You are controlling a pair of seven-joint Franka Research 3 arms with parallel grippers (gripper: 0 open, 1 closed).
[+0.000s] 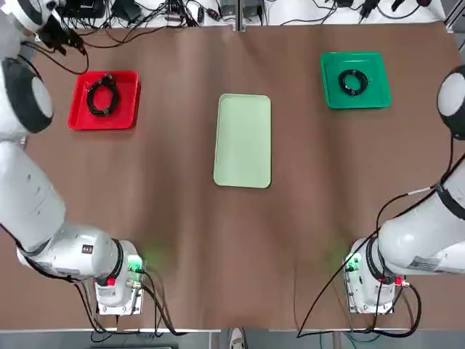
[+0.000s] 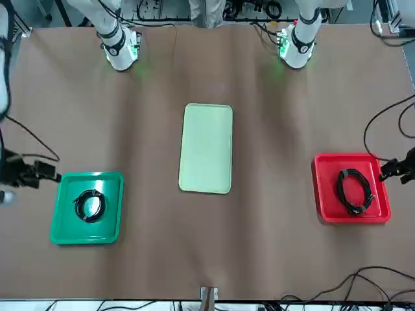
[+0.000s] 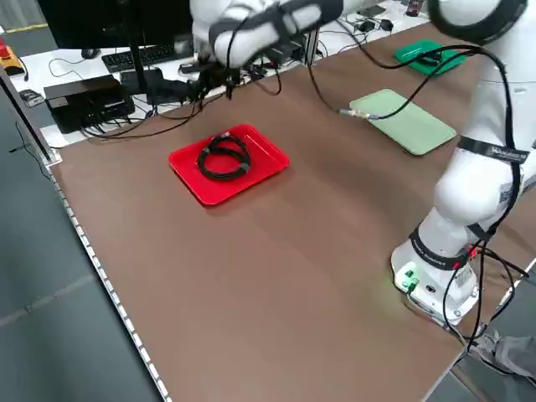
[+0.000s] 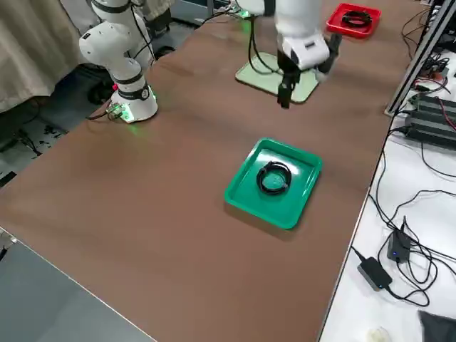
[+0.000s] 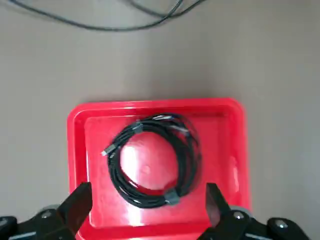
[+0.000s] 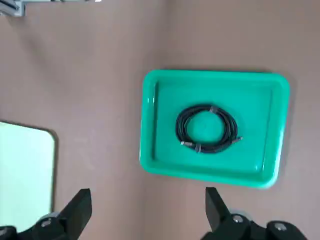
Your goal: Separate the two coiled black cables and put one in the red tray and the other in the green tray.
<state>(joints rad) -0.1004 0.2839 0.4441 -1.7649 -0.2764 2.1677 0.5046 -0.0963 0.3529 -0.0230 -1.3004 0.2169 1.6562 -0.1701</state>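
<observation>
Both sets of jaws stand wide apart and hold nothing: the left gripper hangs above the red tray, the right gripper above the table just beside the green tray. Brown covering spreads over the whole table, creased faintly down its middle, and the two white arm bases sit at 7 and 5 o'clock in the top view, each lit with a small green lamp. Beyond the far edge a white bench carries a tangle of loose wires, a keyboard and black boxes. At the table's centre lies a pale mint-green tray, long and bare. The red tray sits toward 10 o'clock and holds the larger, looser cable coil flat inside its rim. The green tray sits toward 2 o'clock, well apart from the red one, with the smaller, tighter cable coil lying at its middle.
</observation>
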